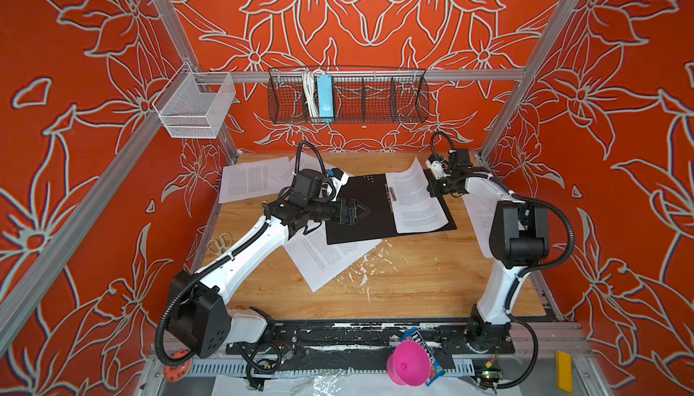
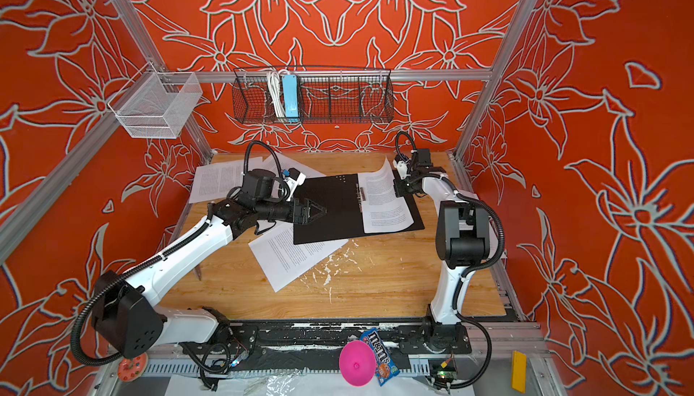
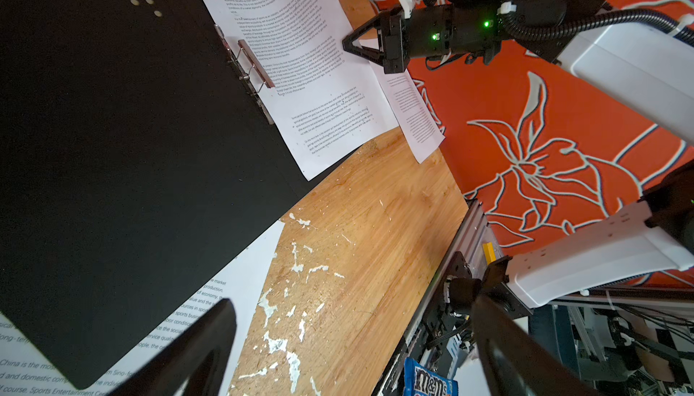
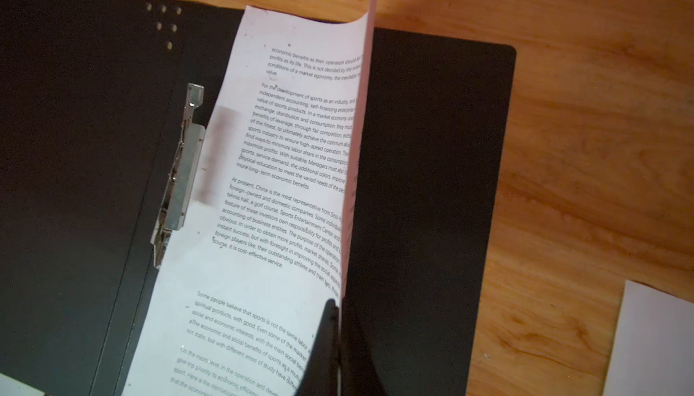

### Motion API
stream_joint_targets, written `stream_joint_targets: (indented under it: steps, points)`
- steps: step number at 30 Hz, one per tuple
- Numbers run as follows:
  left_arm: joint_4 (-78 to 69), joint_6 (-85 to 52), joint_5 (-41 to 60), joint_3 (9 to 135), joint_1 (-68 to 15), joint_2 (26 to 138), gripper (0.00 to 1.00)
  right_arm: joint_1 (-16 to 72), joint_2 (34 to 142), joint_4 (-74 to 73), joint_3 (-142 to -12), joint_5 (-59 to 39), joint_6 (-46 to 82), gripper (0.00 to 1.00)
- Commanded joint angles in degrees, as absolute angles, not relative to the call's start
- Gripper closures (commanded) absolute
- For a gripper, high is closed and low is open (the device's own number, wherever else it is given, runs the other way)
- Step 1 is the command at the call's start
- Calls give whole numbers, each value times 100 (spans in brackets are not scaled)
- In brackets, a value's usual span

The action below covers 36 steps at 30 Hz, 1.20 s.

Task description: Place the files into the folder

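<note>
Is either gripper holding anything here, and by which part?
Right gripper pinches one sheet by its lifted long edge, opposite the clip of the folder. Left gripper is open, empty.

Open folder (image 1: 375,191) lies mid-table (image 1: 413,285), toward the back. One sheet (image 1: 417,202) on its right half, just right of spine clip (image 1: 391,197). Second sheet (image 1: 326,259) partly under folder's front left corner, sticking out forward. More sheets (image 1: 251,180) behind and left of folder. Another sheet (image 1: 477,221) right of folder.
</note>
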<state>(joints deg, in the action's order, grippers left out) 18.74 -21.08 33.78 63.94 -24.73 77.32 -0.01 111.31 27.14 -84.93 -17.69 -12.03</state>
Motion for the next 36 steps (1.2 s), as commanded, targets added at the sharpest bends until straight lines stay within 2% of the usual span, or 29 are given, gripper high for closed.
stream_joint_targets:
  steps: [1,33,36]
  points:
    - [1830,-2166,3489,6460,-2435,7794,2,-1,11031,2727,-8412,-1377,-1431,100]
    - [1837,-2172,3507,6464,-2435,7840,2,20,11070,2400,-8341,-1905,-1189,100]
    - [1841,-2165,3507,6463,-2435,7845,2,18,11096,2430,-8367,-1882,-1147,96]
